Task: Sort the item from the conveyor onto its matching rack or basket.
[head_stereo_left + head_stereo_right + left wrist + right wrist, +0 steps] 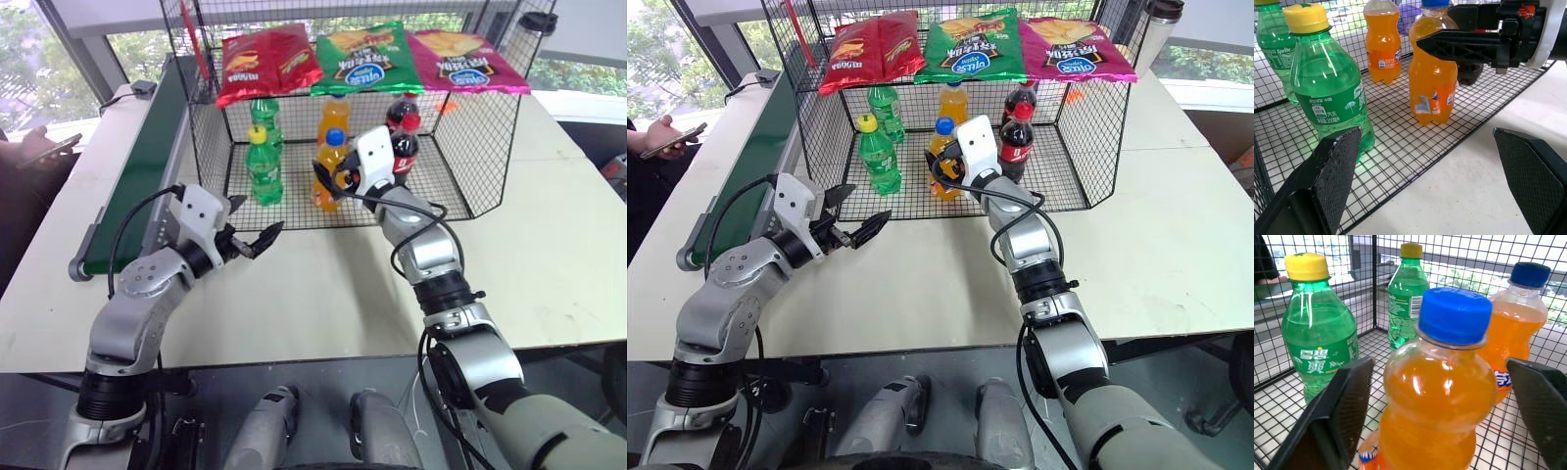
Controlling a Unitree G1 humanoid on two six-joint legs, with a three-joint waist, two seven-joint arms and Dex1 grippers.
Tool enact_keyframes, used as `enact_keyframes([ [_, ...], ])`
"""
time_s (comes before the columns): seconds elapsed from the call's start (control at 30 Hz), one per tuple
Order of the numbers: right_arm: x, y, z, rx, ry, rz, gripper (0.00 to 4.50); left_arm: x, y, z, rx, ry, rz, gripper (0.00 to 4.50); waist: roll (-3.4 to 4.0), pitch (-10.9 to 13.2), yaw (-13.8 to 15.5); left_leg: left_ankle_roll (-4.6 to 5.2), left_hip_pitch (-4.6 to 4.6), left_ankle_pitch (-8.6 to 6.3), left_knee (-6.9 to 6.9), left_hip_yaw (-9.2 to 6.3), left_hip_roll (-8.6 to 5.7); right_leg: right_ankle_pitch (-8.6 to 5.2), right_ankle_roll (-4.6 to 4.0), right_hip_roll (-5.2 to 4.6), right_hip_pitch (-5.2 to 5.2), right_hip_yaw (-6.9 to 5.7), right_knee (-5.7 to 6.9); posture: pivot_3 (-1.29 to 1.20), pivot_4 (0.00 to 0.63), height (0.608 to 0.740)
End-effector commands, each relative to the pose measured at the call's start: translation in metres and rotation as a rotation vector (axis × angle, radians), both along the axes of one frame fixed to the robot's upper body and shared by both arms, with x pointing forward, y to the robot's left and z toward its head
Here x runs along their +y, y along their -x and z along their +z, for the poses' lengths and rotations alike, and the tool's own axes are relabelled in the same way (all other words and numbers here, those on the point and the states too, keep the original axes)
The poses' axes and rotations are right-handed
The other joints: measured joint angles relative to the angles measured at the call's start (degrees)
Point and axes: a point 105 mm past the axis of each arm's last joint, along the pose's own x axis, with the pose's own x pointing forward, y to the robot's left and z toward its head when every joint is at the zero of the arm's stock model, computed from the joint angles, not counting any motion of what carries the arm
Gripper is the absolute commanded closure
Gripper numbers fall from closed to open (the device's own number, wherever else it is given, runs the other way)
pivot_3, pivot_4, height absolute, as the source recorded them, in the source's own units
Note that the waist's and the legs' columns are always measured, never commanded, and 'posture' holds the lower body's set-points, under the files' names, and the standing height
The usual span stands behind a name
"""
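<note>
**Releasing the bottle and backing out of the cage**

White table [323, 294] carries the whole setup: the conveyor [147, 157] runs along the robot's left edge, and the black wire cage [470, 147] stands at the far centre with three crisp bags lying on its sloped top.

1. Item position. The orange bottle [330, 168] with the blue cap stands upright on the cage's grid floor, near the open front edge. A second orange bottle [335, 116] stands behind it, two green bottles [263, 164] to the robot's left, two cola bottles [404, 132] to its right.

2. Right gripper [1440, 396]. Its fingers stand wide apart on either side of the item; neither pad appears to press the bottle. The item looks released.

3. Left gripper [251, 233]. Open, empty, hovering over the table in front of the cage.

4. Recommended withdrawal. Pull the right gripper straight back along its own line, out of the open front. Avoid any sideways swing: a finger could clip the item or the nearest green bottle and topple it. Keep the fingers spread until clear of the cap.
</note>
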Motion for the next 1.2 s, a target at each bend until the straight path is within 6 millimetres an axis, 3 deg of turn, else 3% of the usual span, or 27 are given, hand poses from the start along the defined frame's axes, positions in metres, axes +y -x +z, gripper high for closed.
enact_keyframes([
  [0.03,0.002,0.007,0.028,-0.081,-0.015,0.024,0.03,-0.001,0.001,0.011,-0.042,0.004,-0.001,0.0,0.0,0.0,0.0,0.0,0.0,0.0,0.0,0.0,0.0,0.0,0.0,0.0,-0.01,0.0,0.0,0.0,0.15,0.739],
  [0.2,-0.008,0.017,0.031,-0.08,0.005,0.023,0.03,0.0,0.001,0.009,-0.04,0.005,0.002,0.0,0.0,0.0,0.2,0.0,0.0,0.0,0.0,0.0,0.0,0.0,0.0,0.0,-0.01,0.01,0.01,0.0,0.15,0.739],
  [0.4,-0.03,0.041,0.012,-0.045,0.115,0.037,0.03,0.001,0.003,0.006,-0.027,0.017,0.001,0.0,0.0,0.0,0.3,0.0,0.0,-0.01,0.02,0.01,0.0,0.0,0.0,-0.01,0.02,0.02,0.0,0.0,0.15,0.739],
  [0.57,-0.028,0.075,0.007,0.011,0.096,0.193,0.03,0.003,0.013,-0.004,-0.008,-0.004,-0.006,0.0,0.0,0.0,-0.1,0.0,0.01,-0.01,-0.03,0.03,0.1,0.0,-0.01,0.03,-0.03,0.05,0.0,0.0,0.15,0.739],
  [0.73,-0.037,0.097,-0.004,0.083,0.051,0.22,0.03,0.003,0.027,-0.02,0.053,0.015,0.013,0.0,0.0,0.0,0.4,0.0,0.0,-0.01,-0.05,0.02,0.12,-0.01,-0.02,0.03,-0.01,0.05,-0.02,0.0,0.15,0.739],
  [1.2,-0.065,0.112,-0.044,0.23,0.059,0.156,0.03,0.024,0.038,-0.053,0.151,-0.011,0.071,0.0,0.0,0.0,0.5,-0.09,0.0,-0.08,0.04,0.03,0.14,-0.02,-0.05,0.0,0.02,0.05,-0.06,0.0,0.15,0.739],
])
